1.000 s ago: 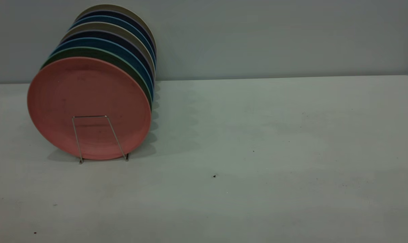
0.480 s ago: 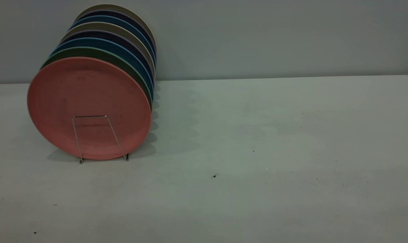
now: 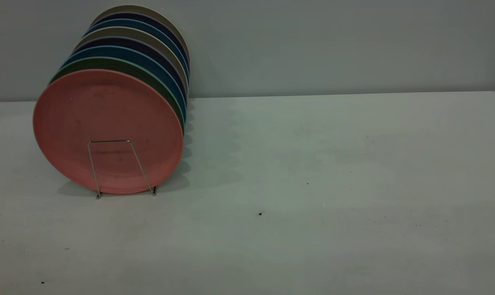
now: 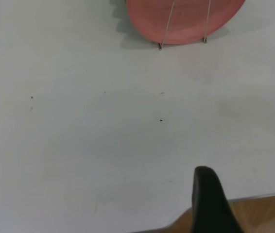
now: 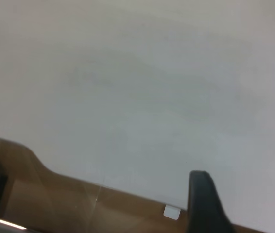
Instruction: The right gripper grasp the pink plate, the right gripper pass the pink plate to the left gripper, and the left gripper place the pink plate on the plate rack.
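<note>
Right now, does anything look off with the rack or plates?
Nothing stands out. The pink plate stands upright at the front of the plate rack, in line with the other plates behind it. No spills or damage show on the table.

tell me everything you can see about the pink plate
The pink plate is round, salmon-pink and matte, with faint dark specks and a low rim. It stands nearly upright at the front of a row of plates, its face toward the exterior camera, directly in front of a green plate. Its lower edge sits in the plate rack, whose front wire loop crosses its lower face. The rack stands on the table. No gripper touches it.
</note>
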Action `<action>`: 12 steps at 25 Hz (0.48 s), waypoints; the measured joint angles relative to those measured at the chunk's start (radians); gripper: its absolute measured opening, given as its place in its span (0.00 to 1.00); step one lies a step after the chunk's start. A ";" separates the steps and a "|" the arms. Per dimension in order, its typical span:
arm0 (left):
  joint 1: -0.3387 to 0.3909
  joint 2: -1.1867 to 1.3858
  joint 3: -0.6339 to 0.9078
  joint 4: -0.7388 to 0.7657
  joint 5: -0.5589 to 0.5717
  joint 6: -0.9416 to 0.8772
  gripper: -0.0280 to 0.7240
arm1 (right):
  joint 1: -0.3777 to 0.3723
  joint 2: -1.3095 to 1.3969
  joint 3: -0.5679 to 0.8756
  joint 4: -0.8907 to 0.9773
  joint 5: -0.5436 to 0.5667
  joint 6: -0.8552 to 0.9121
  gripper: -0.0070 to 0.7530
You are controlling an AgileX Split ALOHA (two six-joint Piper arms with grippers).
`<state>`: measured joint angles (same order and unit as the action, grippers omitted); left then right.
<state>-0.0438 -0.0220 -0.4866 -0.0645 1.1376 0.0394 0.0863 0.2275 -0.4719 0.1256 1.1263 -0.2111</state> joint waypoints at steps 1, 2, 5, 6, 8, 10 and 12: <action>0.000 0.000 0.000 0.000 0.000 0.000 0.61 | 0.000 -0.004 0.000 0.000 0.000 0.000 0.59; 0.000 0.000 0.000 0.000 0.000 0.000 0.61 | 0.000 -0.019 0.000 0.000 0.000 0.000 0.59; 0.000 0.000 0.000 0.000 0.000 0.000 0.61 | -0.008 -0.108 0.000 0.000 0.000 0.001 0.59; 0.000 0.000 0.000 0.000 0.000 0.000 0.61 | -0.011 -0.149 0.000 0.000 0.000 0.001 0.59; 0.000 0.000 0.000 0.000 0.000 0.000 0.61 | -0.013 -0.219 0.000 0.001 0.004 0.001 0.59; 0.000 0.000 0.000 0.000 0.000 0.000 0.61 | -0.015 -0.243 0.000 0.003 0.012 0.001 0.59; 0.000 0.000 0.000 0.000 0.000 0.000 0.61 | -0.015 -0.244 0.000 0.003 0.013 0.001 0.59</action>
<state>-0.0438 -0.0220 -0.4866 -0.0645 1.1376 0.0394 0.0716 -0.0168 -0.4719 0.1287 1.1388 -0.2099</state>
